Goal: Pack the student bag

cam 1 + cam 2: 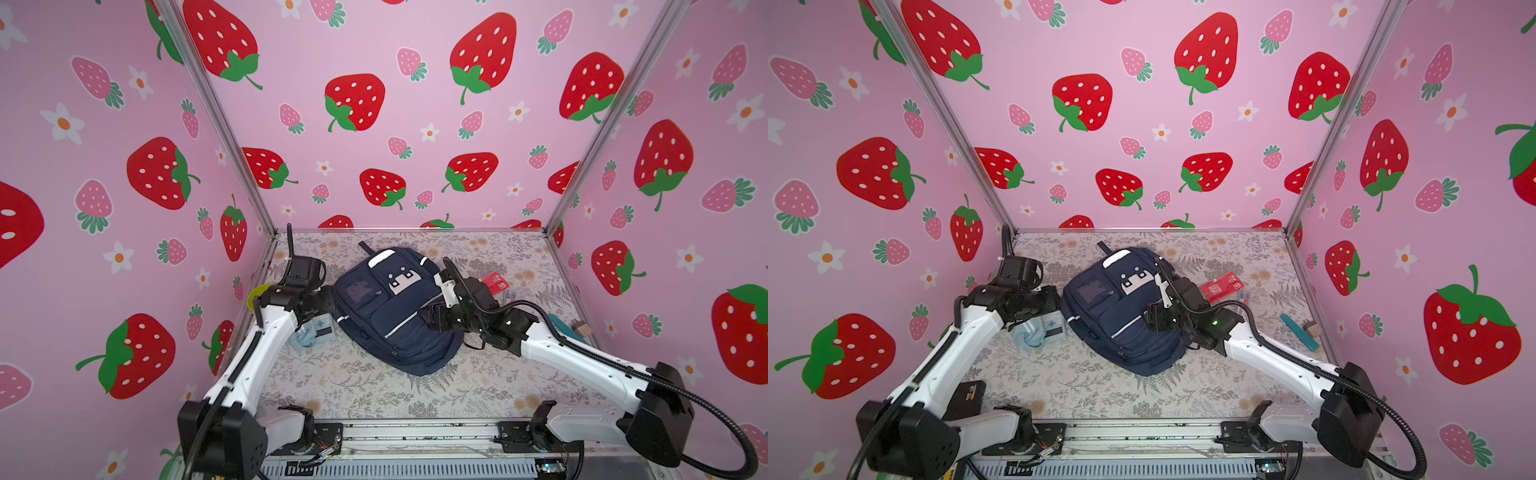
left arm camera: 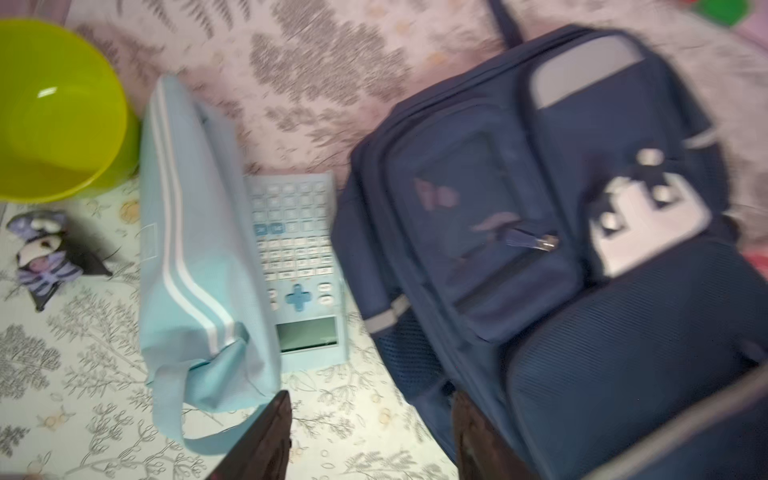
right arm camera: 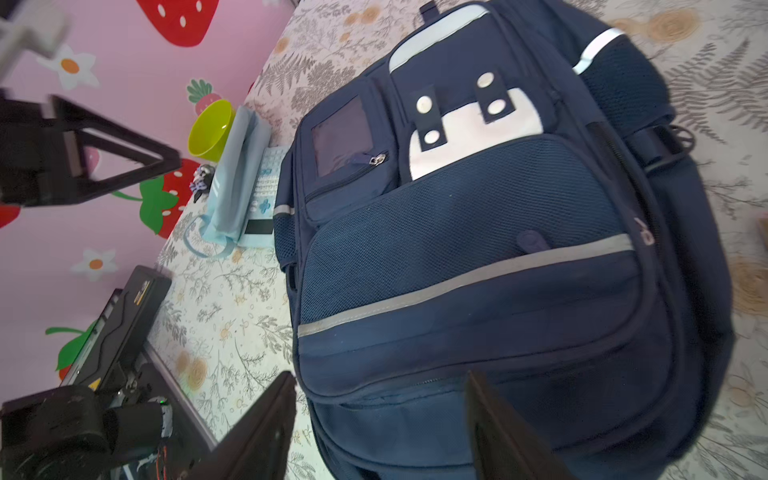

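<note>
A navy student bag (image 1: pixel 390 316) lies flat and front-up in the middle of a floral-clothed table (image 1: pixel 374 395), its top loop toward the back wall and its white face patch uppermost; its zip pockets appear closed. The left gripper (image 2: pixel 371 399) hangs at the bag's left edge with its fingers spread, floral cloth and the bag's rim showing in the gap between them; nothing is held. The left wrist view is blurred. The right gripper (image 3: pixel 381 374) is poised over the lower front of the bag, jaws likewise apart, with the navy fabric behind them; whether the fingertips touch the cloth cannot be told. Just beside the bag's left side lies a pale-blue calculator (image 2: pixel 299 257), display and keys up; a light-blue pouch (image 2: pixel 199 249) with white stripes overlaps its far edge. Beyond the pouch a lime-green bowl (image 2: pixel 54 116) stands at the table's left rim; a small plush toy (image 2: pixel 41 253) lies near it. To the right of the bag, past the right arm, a red packet (image 1: pixel 496 282) rests on the cloth; a teal item (image 1: pixel 1300 332) lies nearer the right wall.
</note>
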Robot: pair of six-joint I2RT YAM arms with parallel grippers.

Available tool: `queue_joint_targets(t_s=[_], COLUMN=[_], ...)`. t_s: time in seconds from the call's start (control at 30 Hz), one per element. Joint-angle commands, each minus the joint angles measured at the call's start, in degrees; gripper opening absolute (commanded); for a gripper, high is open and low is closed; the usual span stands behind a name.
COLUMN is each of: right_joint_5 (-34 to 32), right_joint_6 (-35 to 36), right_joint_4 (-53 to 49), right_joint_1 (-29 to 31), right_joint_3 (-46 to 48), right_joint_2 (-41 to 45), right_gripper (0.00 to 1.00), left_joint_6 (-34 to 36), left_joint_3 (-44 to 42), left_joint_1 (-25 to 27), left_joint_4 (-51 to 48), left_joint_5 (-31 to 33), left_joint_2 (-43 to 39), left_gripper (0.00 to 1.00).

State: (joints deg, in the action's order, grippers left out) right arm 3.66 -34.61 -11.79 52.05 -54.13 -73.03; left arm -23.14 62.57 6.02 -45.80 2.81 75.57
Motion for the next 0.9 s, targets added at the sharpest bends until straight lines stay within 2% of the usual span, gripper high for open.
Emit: queue_joint_targets(t_s=[0.0, 0.2, 0.3, 0.4, 0.5, 0.6, 0.77, 0.87], right_joint_5=[1.7, 0.8, 0.4, 0.4, 0.4, -0.2, -1.8, -2.3], right_joint_6=[1.5, 1.6, 1.1, 0.9, 0.5, 0.2, -0.9, -1.5], right_joint_4=[1.0, 0.5, 0.5, 0.5, -0.4, -1.1, -3.1, -4.2], right_joint_1=[0.2, 0.2, 0.1, 0.1, 0.1, 0.1, 0.1, 0.1], right_joint_3=[0.7, 2.2, 2.6, 2.4, 1.5, 0.7, -0.7, -2.4], right_joint_2=[0.4, 1.8, 1.8, 1.5, 1.4, 2.0, 3.8, 4.3], right_gripper=[0.66, 0.66, 0.66, 0.64, 0.62, 0.6, 0.6, 0.6], left_joint_6=[-0.7, -1.7, -1.8, -1.0, -0.4, 0.2, 0.9, 1.5], left_joint_3=[4.0, 3.2, -0.1, -1.1, -0.9, -0.7, 1.3, 3.1], left_joint_1=[-1.3, -1.4, -2.2, -2.8, -2.9, -2.8, -1.3, 3.1], left_joint_4=[-6.5, -8.1, -5.8, -4.5, -3.9, -3.1, -3.6, -3.3], left_joint_5=[6.2, 14.2, 12.0, 9.1, 8.1, 7.0, 2.9, 3.2], left_joint_2=[5.5, 9.5, 10.3, 12.4, 12.5, 10.9, 4.6, -1.3], left_gripper=[0.58, 0.58, 0.55, 0.44, 0.24, 0.0, 0.0, 0.0])
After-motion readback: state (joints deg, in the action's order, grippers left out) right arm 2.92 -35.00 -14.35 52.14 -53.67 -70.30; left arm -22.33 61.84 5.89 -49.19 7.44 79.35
